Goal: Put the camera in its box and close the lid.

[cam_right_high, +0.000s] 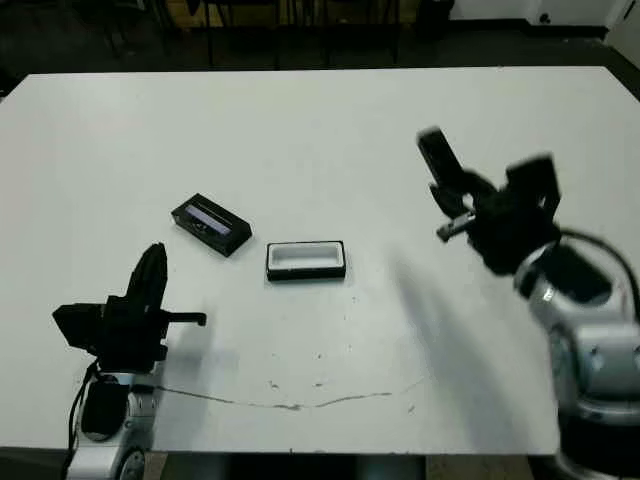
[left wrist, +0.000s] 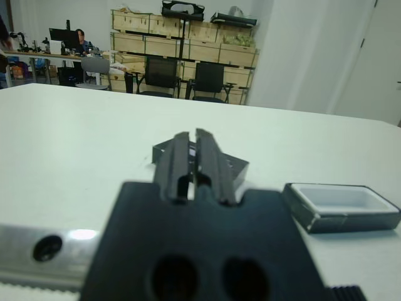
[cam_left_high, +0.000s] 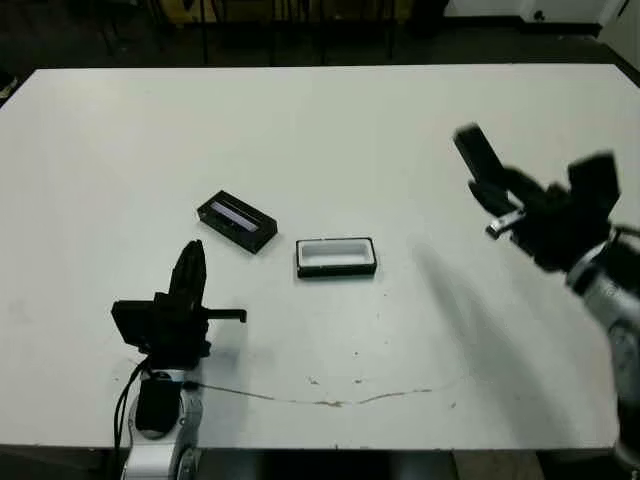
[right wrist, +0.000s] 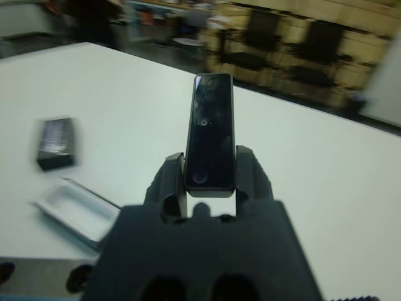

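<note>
Camera [right wrist: 210, 132] in right hand [right wrist: 210, 179]

Motion-blurred lid [right wrist: 57, 142] and box [right wrist: 78, 213]

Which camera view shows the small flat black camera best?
The right wrist view shows it best: the small flat black bar-shaped camera fills the middle, clamped between the right gripper's two fingers. Both eye views show it small and blurred above the white table. The left wrist view does not show it.
</note>
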Tool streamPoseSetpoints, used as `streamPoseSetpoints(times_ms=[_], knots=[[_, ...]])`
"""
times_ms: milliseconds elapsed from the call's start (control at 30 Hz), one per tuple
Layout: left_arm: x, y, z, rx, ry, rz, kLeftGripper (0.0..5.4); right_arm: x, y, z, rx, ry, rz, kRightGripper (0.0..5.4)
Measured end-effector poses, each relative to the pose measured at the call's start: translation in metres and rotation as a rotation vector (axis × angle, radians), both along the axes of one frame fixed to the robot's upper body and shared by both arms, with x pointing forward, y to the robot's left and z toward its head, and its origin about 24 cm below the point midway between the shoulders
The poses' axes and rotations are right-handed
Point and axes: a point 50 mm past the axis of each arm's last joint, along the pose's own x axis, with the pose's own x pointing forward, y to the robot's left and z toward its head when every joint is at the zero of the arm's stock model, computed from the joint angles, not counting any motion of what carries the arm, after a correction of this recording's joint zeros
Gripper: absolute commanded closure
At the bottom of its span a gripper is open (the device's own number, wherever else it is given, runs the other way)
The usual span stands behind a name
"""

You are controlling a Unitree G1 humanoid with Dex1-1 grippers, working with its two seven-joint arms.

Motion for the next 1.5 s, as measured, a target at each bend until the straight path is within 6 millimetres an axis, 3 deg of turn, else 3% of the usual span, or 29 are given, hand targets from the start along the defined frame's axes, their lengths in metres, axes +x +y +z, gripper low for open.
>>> streamPoseSetpoints(times_ms=[167,300,667,1167,1500], knots=[[0.005,-0.001,0.001,0.001,-0.004,-0.007,5.40,0.028,0.017,0.002,-0.092,0.031,0.263,4.82],[0.010,-0.001,0.002,0.005,-0.015,-0.011,5.40,0.043,0.038,-0.001,-0.292,0.042,0.440,4.82],[0.014,0.000,0.002,0.019,-0.015,0.002,5.40,0.051,0.072,-0.013,-0.552,0.195,0.733,4.82],[0.017,-0.001,-0.001,0.006,-0.006,0.002,5.40,0.054,0.078,-0.027,-0.600,0.332,0.945,4.82],[0.016,-0.002,-0.001,-0.002,-0.006,-0.001,5.40,0.056,0.080,-0.043,-0.611,0.403,0.959,4.82]])
